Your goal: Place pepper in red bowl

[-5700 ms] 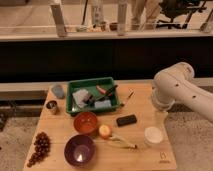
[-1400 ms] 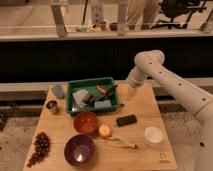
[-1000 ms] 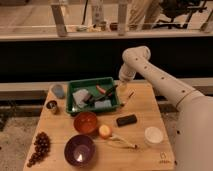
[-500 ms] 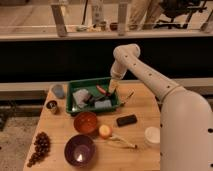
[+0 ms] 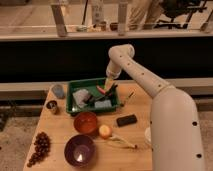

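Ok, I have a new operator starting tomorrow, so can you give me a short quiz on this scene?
1. Fill in: as pictured, the fruit sits just to the ___ of the red bowl.
2. True or false: the pepper already lies in the red bowl.
3. The end effector hangs over: A) the green tray B) the red bowl C) the fruit.

Key: 1 right. 2 false, the pepper lies in the tray. 3 A.
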`<move>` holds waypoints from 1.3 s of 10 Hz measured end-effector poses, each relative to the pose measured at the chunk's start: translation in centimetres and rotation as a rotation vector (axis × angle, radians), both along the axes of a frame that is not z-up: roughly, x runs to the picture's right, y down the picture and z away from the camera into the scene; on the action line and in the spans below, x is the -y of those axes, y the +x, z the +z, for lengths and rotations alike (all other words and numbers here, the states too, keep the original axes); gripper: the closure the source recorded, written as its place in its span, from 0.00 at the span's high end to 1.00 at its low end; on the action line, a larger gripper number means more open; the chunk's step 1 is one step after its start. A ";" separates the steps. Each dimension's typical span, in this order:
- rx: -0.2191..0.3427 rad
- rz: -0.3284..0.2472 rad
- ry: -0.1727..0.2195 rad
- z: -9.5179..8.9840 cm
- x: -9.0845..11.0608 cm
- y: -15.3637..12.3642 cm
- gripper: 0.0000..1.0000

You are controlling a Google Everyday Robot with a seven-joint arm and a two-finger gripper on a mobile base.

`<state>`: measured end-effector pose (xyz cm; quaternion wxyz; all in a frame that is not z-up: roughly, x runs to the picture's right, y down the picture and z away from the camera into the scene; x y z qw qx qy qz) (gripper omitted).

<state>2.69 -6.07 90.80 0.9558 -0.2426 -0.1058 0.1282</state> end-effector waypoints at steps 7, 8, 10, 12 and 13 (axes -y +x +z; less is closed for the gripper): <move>-0.012 0.100 -0.028 2.9 -0.2 -2.4 0.80; -0.028 0.130 -0.053 3.4 -0.5 -2.6 0.80; -0.073 0.191 -0.119 5.0 -1.7 -3.3 0.79; -0.097 0.207 -0.150 5.4 -2.3 -4.4 0.63; -0.107 0.213 -0.160 5.6 -2.6 -4.6 0.53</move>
